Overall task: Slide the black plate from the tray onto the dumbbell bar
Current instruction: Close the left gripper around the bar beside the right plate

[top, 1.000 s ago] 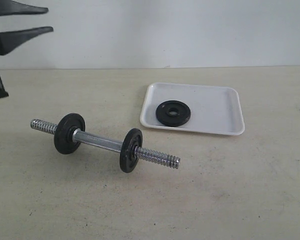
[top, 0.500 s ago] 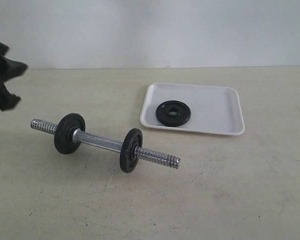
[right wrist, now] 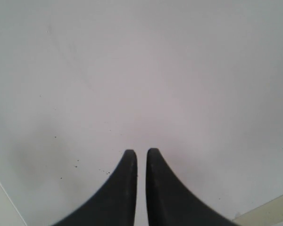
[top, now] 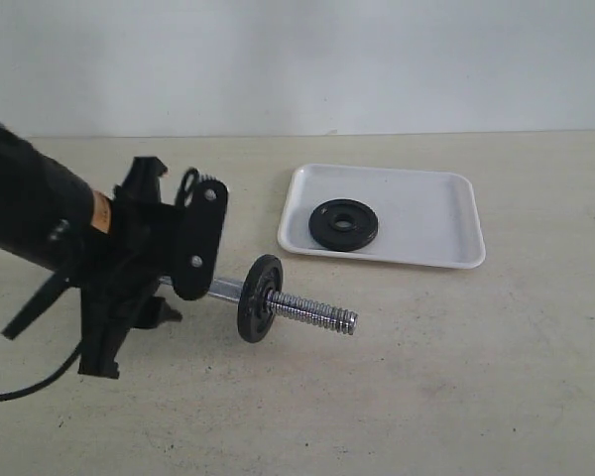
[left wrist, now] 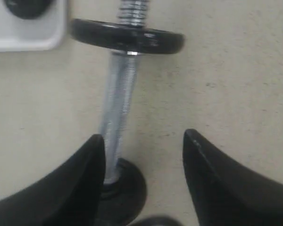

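Far left: black two-fingered left gripper (left wrist: 144, 137) on a bulky black arm (top: 40, 213), poised low over the left half of the short chrome steel dumbbell bar (top: 307, 313). Holds its fingers (left wrist: 85, 169) part open and clasps nothing. Straddles the smooth shaft, which runs between the fingers and just beside one of them. Hides the bar's left end in the exterior view. Shows, in the left wrist view, a small black iron disc (left wrist: 125, 188) on the shaft close by that same finger.

Further right on the bar: second black iron disc (top: 259, 297), upright on the rod, with the threaded right end bare beyond it. Lies on a beige tabletop (top: 426, 387).

Right and farther back: shallow white rectangular plastic tray (top: 446, 213), near the bar's right end but apart from it. Holds the round black plate (top: 343, 225), flat, centre hole up, toward the tray's left near corner.

Out of the exterior view: black right gripper (right wrist: 141, 151), fingertips pressed almost together, empty, seen against a pale blank surface.
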You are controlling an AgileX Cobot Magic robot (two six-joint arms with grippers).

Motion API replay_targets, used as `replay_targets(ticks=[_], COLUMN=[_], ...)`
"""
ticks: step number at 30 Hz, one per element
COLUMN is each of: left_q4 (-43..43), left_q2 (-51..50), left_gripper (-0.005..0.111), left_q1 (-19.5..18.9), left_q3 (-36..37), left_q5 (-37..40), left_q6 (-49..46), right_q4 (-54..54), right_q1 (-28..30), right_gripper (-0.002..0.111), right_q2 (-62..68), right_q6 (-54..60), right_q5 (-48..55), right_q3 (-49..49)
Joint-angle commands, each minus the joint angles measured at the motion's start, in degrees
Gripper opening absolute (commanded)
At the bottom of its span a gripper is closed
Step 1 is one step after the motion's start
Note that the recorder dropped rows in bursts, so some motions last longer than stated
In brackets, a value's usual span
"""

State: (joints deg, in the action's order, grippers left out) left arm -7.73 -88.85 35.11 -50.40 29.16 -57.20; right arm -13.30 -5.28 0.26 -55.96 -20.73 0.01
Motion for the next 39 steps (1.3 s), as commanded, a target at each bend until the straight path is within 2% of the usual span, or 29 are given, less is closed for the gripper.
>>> replay_targets(ticks=[1, 10, 17, 19, 23, 25, 29, 39], left_q4=[1.96, 0.78, 1.1, 1.1, 0.63, -0.52, -3.77, -5.84], left_q2=[-6.56, -12.4, -13.55, -13.58, -13.78, -13.8, -13.92, -16.89], left_gripper=[0.046, 0.046, 0.046, 0.051, 0.076, 0.084, 0.084, 0.084], left_q1=[0.9, 0.9, 0.9, 0.9, 0.79, 0.79, 0.79, 0.79], left_q3=[-3.73, -9.15, -9.54, -9.54, -9.54, -9.54, -9.03, -8.9], left_q5=[3.06, -0.05, -3.93, -4.51, -6.93, -6.93, -6.45, -7.1], left_q6=[-0.28, -1.77, -1.53, -1.5, 1.68, 2.2, 2.34, 2.34], right_q4=[-1.2, -2.81, -2.81, -2.81, -2.81, -2.81, -2.81, -2.81], right_q1=[0.13, 0.13, 0.13, 0.13, 0.13, 0.13, 0.13, 0.13], right_gripper=[0.004, 0.004, 0.004, 0.004, 0.004, 0.004, 0.004, 0.004], right_q2=[-0.26, -0.26, -0.26, -0.26, -0.26, -0.26, -0.26, -0.26], right_q6=[-0.19, -0.29, -0.29, -0.29, -0.29, -0.29, -0.4, -0.4], right_q5=[1.07, 3.41, 3.41, 3.41, 3.41, 3.41, 3.42, 3.42], right_q3=[-0.01, -0.01, -0.01, -0.01, -0.01, -0.01, -0.01, -0.01])
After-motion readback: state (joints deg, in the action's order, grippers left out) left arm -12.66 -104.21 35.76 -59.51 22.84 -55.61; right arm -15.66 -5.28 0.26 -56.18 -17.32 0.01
